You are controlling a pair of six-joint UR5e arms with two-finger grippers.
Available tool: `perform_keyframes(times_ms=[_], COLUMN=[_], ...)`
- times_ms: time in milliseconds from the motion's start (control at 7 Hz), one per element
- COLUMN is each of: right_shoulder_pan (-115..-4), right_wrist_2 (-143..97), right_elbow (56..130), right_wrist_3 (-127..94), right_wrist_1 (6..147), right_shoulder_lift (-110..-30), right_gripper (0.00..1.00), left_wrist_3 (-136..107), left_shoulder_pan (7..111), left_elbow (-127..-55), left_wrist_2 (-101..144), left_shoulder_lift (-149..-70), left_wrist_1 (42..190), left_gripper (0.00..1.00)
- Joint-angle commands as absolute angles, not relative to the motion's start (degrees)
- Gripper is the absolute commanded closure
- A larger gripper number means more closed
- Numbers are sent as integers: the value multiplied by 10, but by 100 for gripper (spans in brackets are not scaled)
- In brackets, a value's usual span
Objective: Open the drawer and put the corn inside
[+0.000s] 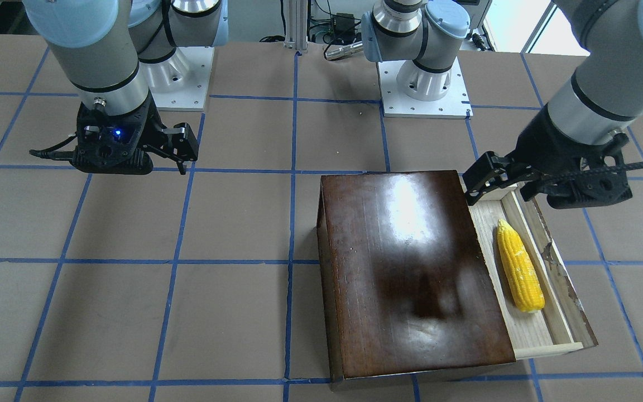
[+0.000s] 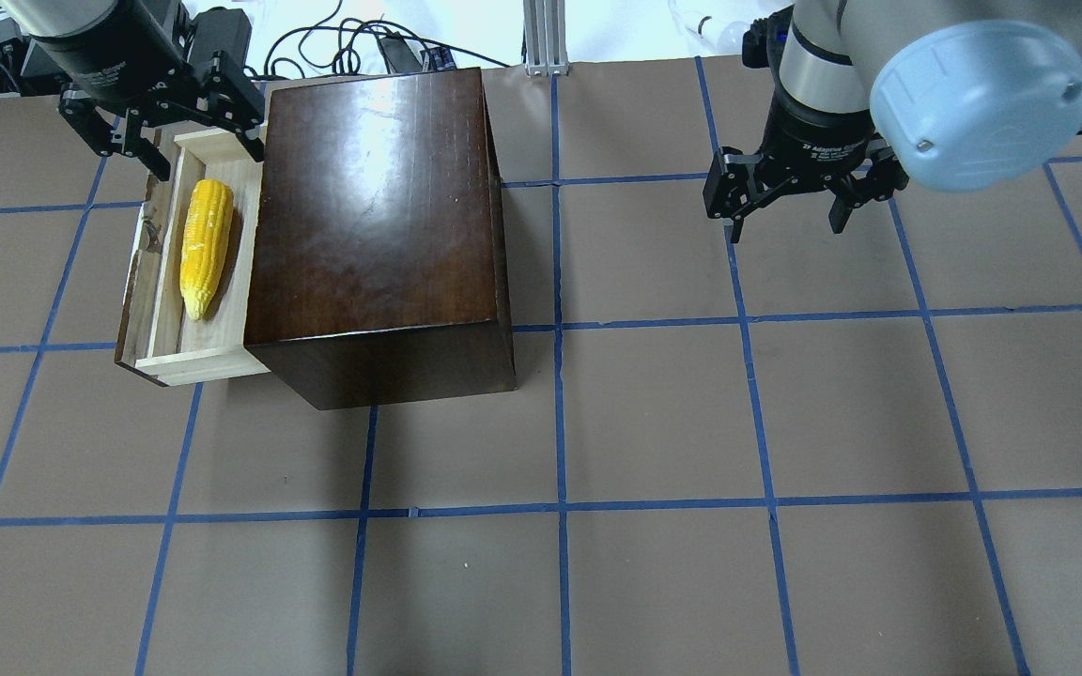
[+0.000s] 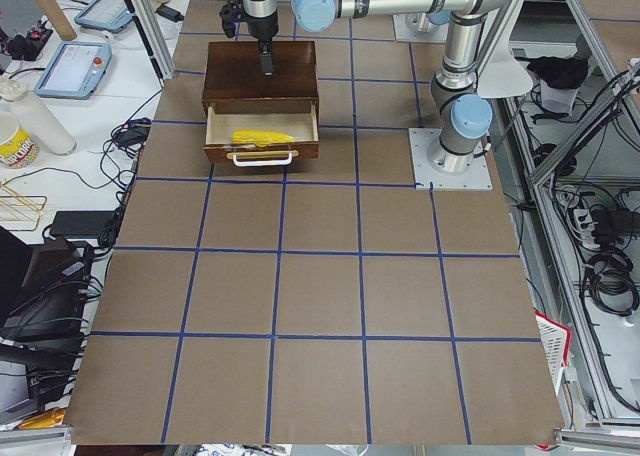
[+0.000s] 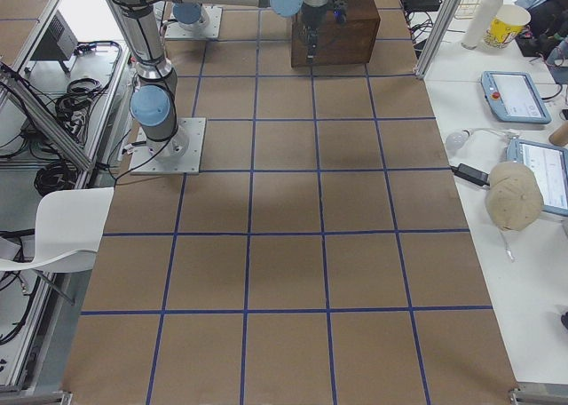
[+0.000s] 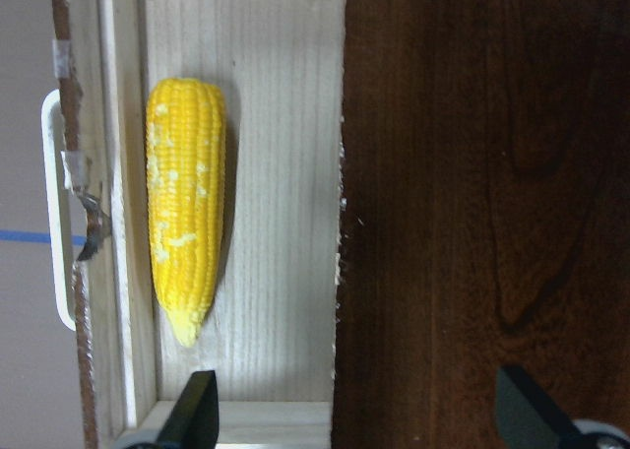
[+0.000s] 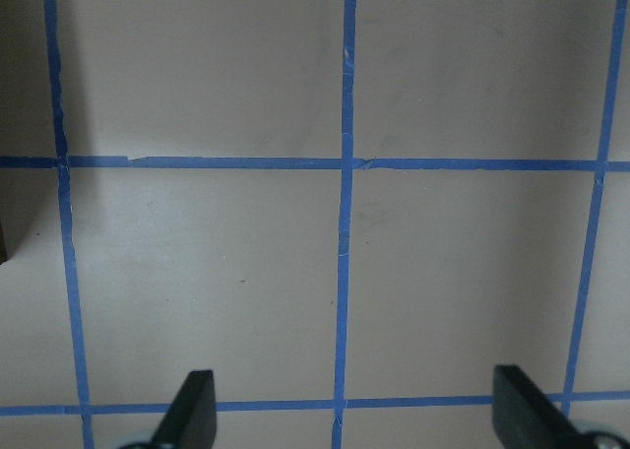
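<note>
The drawer (image 1: 564,304) is pulled out of the glossy dark-brown box (image 1: 411,268). The yellow corn (image 1: 519,267) lies lengthwise on the drawer's pale floor, free of any gripper. In the overhead view the corn (image 2: 203,246) lies in the drawer (image 2: 158,310) at the left of the box (image 2: 377,207). My left gripper (image 2: 195,141) is open and empty above the drawer's far end; it also shows in the front view (image 1: 498,191). The left wrist view shows the corn (image 5: 185,232) and the cream handle (image 5: 54,213). My right gripper (image 2: 785,221) is open and empty over bare table.
The table is brown with blue tape grid lines (image 2: 558,413). The arm bases (image 1: 425,84) stand at the robot's side. Tablets and a paper cup (image 3: 15,141) lie on a side table beyond the left end. The right wrist view shows only table and the fingertips (image 6: 192,410).
</note>
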State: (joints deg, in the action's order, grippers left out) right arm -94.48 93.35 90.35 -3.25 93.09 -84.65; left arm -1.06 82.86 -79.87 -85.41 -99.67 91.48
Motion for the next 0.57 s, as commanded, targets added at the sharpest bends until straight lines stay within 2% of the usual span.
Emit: perform_keyframes(times_ms=[0, 429], right_shoulder_pan=[-945, -945], right_wrist_2=[933, 933], right_elbow=[904, 904], right_wrist_3=[-33, -33], right_wrist_1=[931, 932], right_shoulder_lift=[-846, -846], right_gripper=[0, 0], left_wrist_3=[-43, -47], left_shoulder_pan=[859, 883], left_elbow=[-821, -889], left_wrist_2=[-841, -930], left_shoulder_lift=[-1004, -954], left_wrist_1=[891, 883], left_gripper=[0, 0])
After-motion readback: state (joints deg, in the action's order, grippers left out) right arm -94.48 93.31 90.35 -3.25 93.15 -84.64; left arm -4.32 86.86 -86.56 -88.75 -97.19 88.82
